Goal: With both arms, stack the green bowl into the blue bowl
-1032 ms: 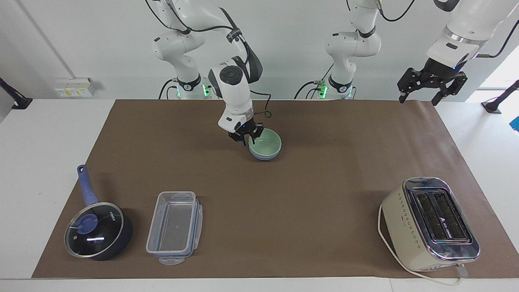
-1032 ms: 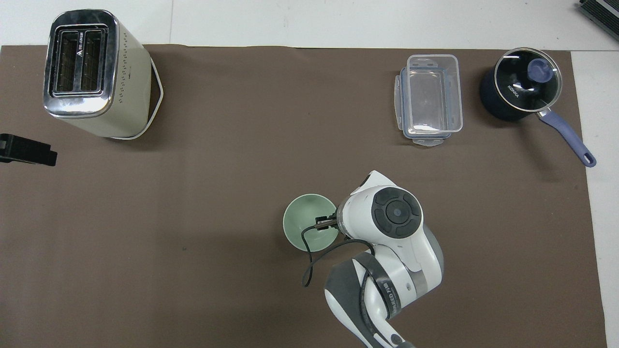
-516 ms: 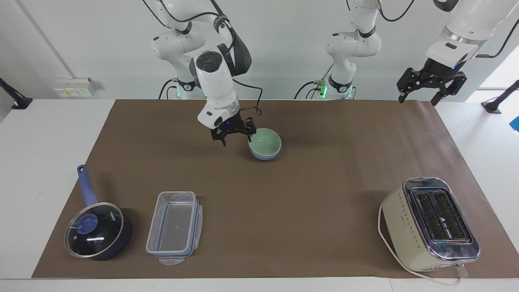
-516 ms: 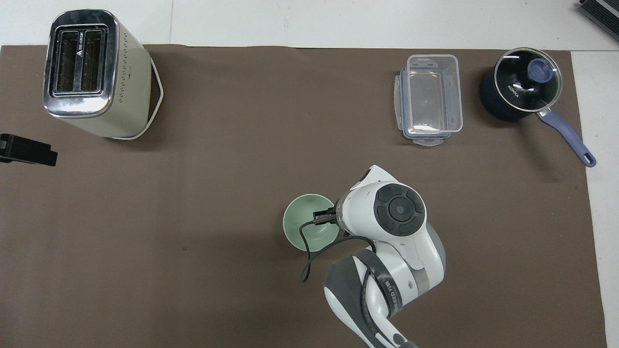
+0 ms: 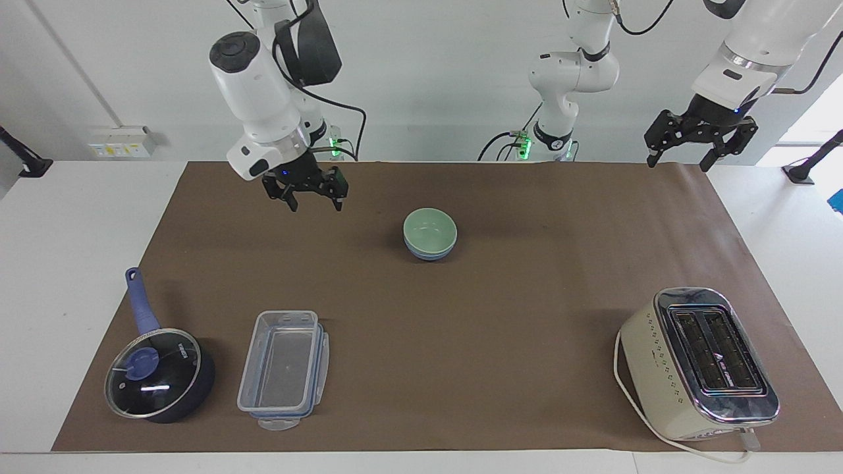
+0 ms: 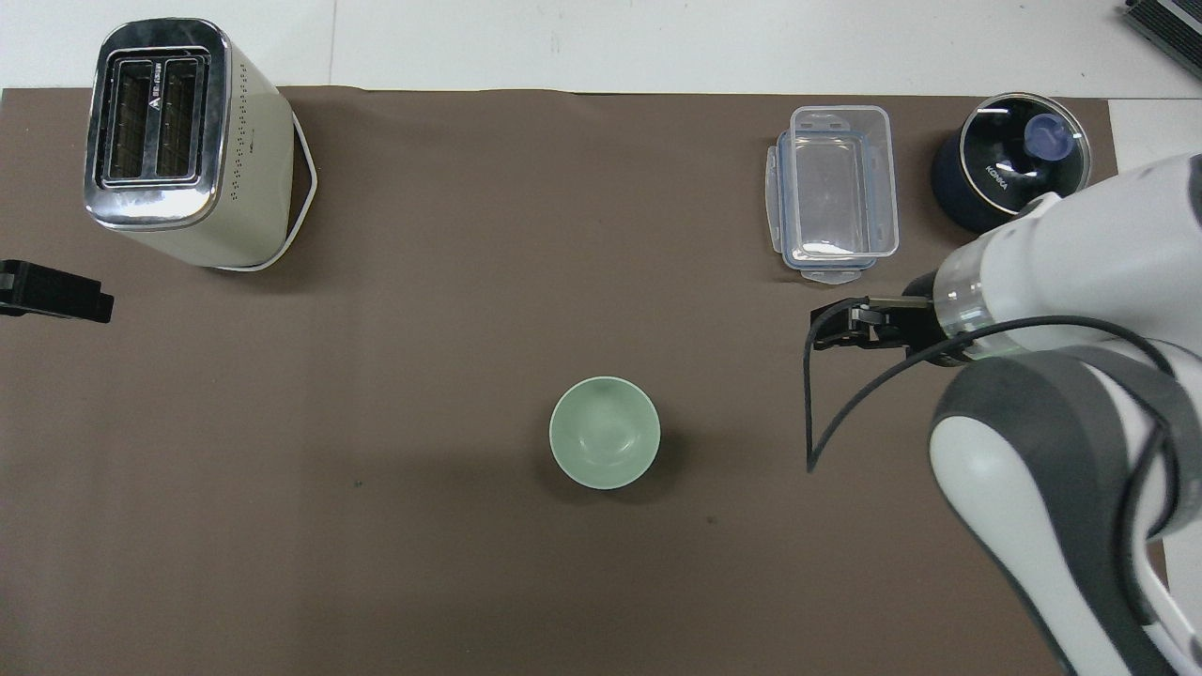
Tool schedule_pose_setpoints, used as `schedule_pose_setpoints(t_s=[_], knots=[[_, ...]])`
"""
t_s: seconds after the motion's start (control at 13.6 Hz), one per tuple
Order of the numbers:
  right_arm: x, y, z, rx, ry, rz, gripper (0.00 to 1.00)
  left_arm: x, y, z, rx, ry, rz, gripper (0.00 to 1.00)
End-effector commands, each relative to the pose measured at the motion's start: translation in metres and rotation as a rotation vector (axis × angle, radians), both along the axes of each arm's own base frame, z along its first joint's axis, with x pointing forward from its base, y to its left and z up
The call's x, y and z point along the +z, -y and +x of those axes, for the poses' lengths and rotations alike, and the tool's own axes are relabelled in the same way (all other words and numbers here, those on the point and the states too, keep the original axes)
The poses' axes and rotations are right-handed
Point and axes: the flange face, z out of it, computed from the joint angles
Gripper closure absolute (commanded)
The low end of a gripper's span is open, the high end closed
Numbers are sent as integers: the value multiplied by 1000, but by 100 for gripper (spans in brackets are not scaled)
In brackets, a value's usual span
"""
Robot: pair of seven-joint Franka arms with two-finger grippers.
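1. Right end effector point(image 5: 302, 195): raised over the brown mat at the robots' edge of the table, toward the right arm's end. Fingers spread wide, nothing between them

2. Left end effector point(image 5: 701, 141): hangs over the mat's corner at the left arm's end, jaws apart, empty. This arm waits

3. Small round pale mint-green bowl point(image 5: 430, 229): sits upright, nested inside the small round periwinkle-blue bowl point(image 5: 428, 253). Only a thin blue band shows under the green rim in the facing view; in the overhead view the green bowl point(image 6: 605, 432) hides the blue one entirely. The pair rests mid-mat, no end effector touching it

4. Key relation: the stack lies toward the table's middle from the right end effector, clear of its fingers; the right arm is much the nearer one. Bowls are round, so no long axis matters

5. Judgement: the stacking looks complete; what remains is probably only parking the arm

6. Farther from the robots: clear plastic lidless box point(image 5: 283, 368), dark blue saucepan with glass lid point(image 5: 159, 374), cream and chrome two-slot toaster point(image 5: 698, 363)
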Motion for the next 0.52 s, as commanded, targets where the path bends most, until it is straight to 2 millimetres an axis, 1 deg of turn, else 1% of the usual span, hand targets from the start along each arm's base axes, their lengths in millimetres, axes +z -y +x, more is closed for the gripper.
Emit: schedule_pose_setpoints(t_s=[0.0,0.22,0.29,0.37,0.44], knots=[[20,37,-9,6,2,-52,0,5,0,-3,5,0,-14,0],[32,90,-17,38,-8,-70,0,5,1,-3,4,0,-14,0],[32,109,-19,55,-19,-72,0,5,0,-3,5,0,-14,0],[33,124,-21,71,-23,-72,0,5,0,-3,5,0,-14,0],[35,135,-23,75,-21,-70,0,5,0,-3,4,0,-14,0]])
